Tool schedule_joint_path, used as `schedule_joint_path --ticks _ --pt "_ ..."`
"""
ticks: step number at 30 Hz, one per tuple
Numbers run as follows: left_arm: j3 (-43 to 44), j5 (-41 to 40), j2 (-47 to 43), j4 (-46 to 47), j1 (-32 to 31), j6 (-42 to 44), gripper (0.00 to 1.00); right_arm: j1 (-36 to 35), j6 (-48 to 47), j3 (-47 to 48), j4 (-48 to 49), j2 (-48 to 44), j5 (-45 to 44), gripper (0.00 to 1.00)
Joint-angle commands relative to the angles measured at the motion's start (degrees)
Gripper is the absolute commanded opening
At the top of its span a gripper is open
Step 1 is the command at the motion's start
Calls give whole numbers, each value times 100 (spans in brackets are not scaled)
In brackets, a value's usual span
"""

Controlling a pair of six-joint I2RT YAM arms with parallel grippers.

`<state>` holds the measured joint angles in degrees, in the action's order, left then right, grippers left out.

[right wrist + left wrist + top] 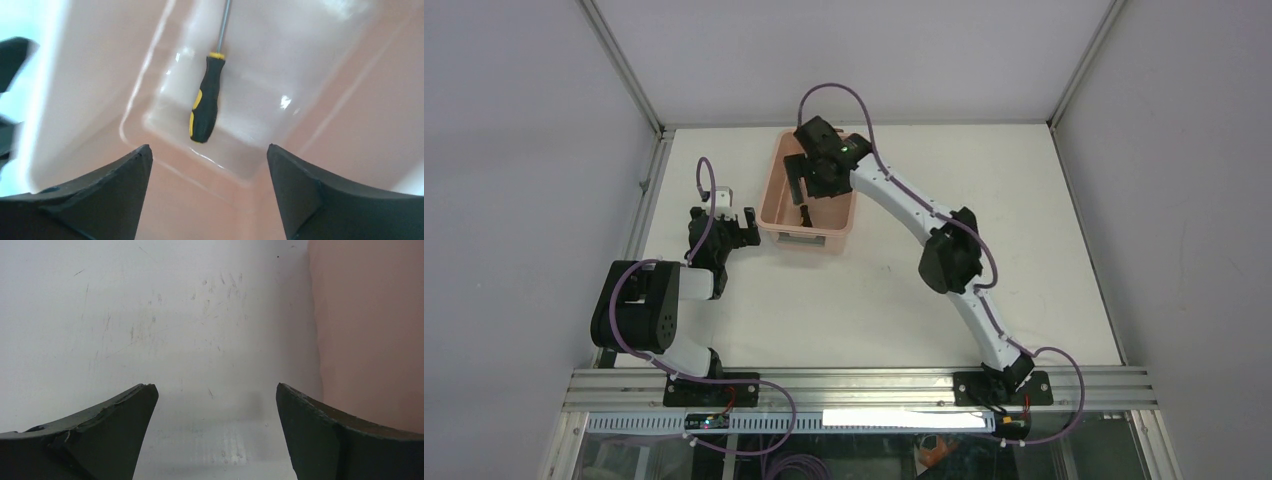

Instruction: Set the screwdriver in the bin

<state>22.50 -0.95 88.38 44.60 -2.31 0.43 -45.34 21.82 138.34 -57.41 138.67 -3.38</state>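
Note:
The screwdriver (205, 105), black handle with yellow marks and a thin metal shaft, lies on the floor of the pale pink bin (350, 100). In the top view it shows as a dark shape (806, 215) inside the bin (776, 215). My right gripper (209, 152) is open and empty, hovering above the bin's inside, apart from the screwdriver; it also shows in the top view (802, 180). My left gripper (215, 390) is open and empty, low over the white table just left of the bin's outer wall (370, 325); it also shows in the top view (742, 225).
The white table (904, 290) is bounded by an aluminium frame rail (639, 200) at the left and back. The right arm's elbow (951, 255) hangs over the table's middle. A metal rail (864, 385) runs along the near edge.

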Motion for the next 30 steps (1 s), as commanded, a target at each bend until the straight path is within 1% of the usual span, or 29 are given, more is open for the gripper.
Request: schedule_joint_path --ticks 1,2,4,6,11,15,17,19,22,28,30 --pt "-53 148 -199 146 -47 -95 99 17 -793 -124 364 -1698 -566 97" --pt "-53 148 -199 146 -50 -95 99 73 -884 -410 437 -1967 -723 99" --pt "-53 148 -204 146 -48 -95 99 263 -918 -939 446 -2455 -1010 99" --pt "-53 148 -205 146 -50 -95 99 626 -843 -1524 355 -3023 -1048 99" --pt "-53 148 -205 146 -48 -95 99 1792 -881 -3120 613 -4253 -1121 99" --pt "-53 148 -201 146 -48 -95 99 2904 -813 -4033 739 -4880 -1209 99" --pt "-53 147 -200 146 -50 -95 99 3266 -762 -4356 720 -5068 -1356 99" --pt "-53 148 -201 146 -50 -95 99 3444 -754 -4548 723 -5192 -1448 99" --pt "-53 148 -199 146 -44 -95 99 3463 -764 -4909 1025 -5350 -1456 99" --pt "-53 142 -201 146 -43 -95 99 3458 -521 -5201 1405 -5614 -1452 99" --pt "-53 148 -200 146 -49 -95 99 3463 -465 -5187 1367 -5674 -1509 99"
